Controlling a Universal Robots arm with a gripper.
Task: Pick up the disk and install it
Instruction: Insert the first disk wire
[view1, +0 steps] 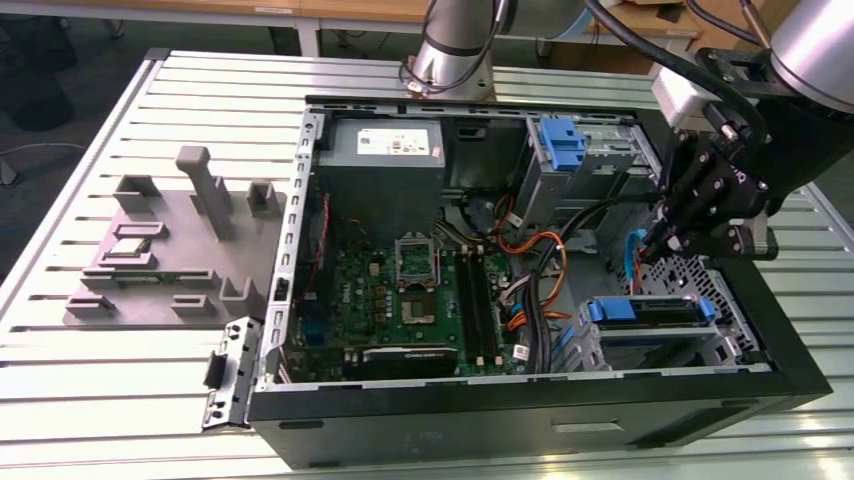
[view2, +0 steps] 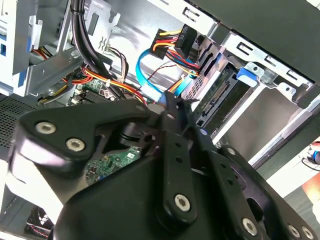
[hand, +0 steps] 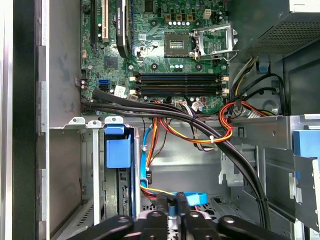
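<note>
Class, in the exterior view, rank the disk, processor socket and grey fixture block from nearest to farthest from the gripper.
1. The disk, in the drive cage by the gripper.
2. The processor socket, on the motherboard, mid-case.
3. The grey fixture block, outside the case, at the exterior view's left.

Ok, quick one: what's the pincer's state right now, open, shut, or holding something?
Pincer: slightly open, holding nothing, inside the computer case.
</note>
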